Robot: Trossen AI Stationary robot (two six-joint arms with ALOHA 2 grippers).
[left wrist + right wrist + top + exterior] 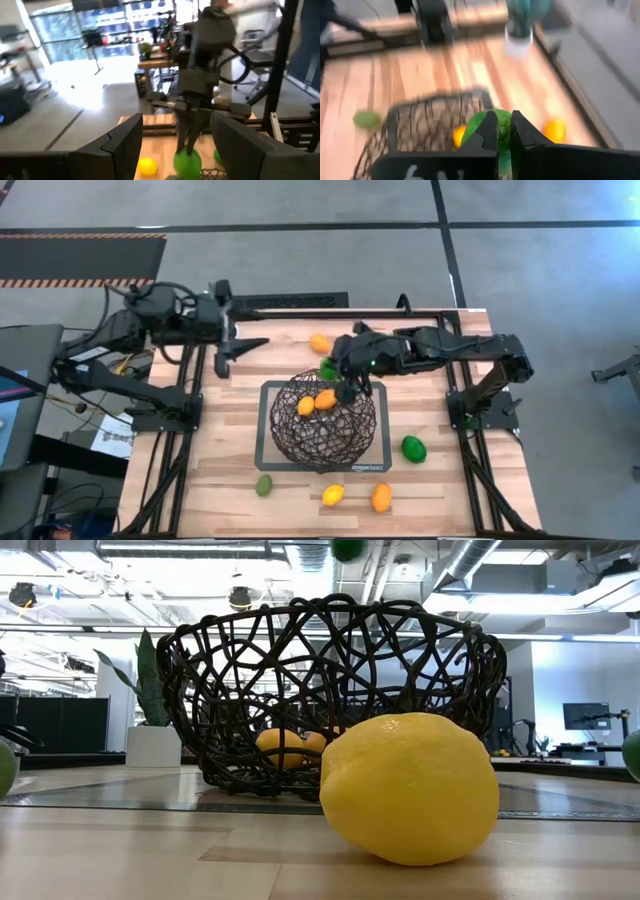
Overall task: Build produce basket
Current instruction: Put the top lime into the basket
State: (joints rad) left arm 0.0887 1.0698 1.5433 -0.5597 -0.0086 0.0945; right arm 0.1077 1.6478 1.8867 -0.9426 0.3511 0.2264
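We see a light wooden plank table (230, 480) set on a grey concrete floor (560, 260) crossed by dark lines. A flat grey-framed rectangular mat (268, 455) lies at the table's middle. Across the tabletop, a teal-leaved plant (148, 680) in a white pot (153, 746) stands before a bright workshop room

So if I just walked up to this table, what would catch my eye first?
Probably the dark wire basket mid-table on a grey-framed mat, with two orange fruits inside. The right gripper hangs over the basket's rim, shut on a green fruit. The left gripper waits open near the table's back-left corner, and more fruits lie scattered on the wood.
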